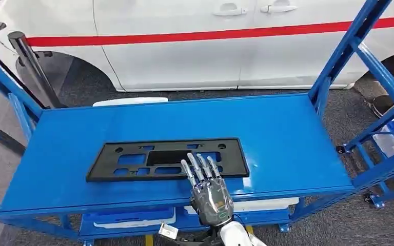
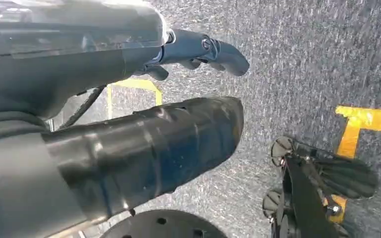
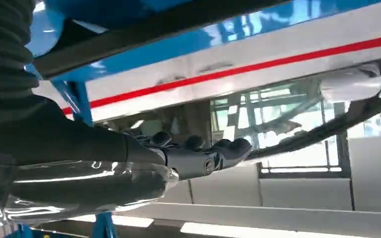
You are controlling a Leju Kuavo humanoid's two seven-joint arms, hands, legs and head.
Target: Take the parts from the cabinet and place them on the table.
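A flat black part [image 1: 166, 159] with several cut-outs lies lengthwise on the blue surface [image 1: 287, 138], a little towards its near edge and left of the middle. The right hand [image 1: 209, 190] comes up over that near edge, its fingers [image 1: 199, 166] stretched straight and slightly fanned, their tips in the air above the part's near right portion. It grips nothing; the fingers are held clear of the part, apart from one another. From the right wrist view the same hand [image 3: 178, 158] shows its dark fingers extended in a row, with the blue frame overhead.

The left hand [image 2: 129, 104] hangs low over the grey floor [image 2: 302, 59], thumb [image 2: 158, 148] thick and straight, darker fingers [image 2: 208, 49] out beyond it, nothing between them, fairly wide.

Behind the surface stands a white car [image 1: 210, 46] with a red stripe along its side. A blue rack [image 1: 385, 128] stands to the right. Yellow tape [image 2: 362, 124] marks the floor.
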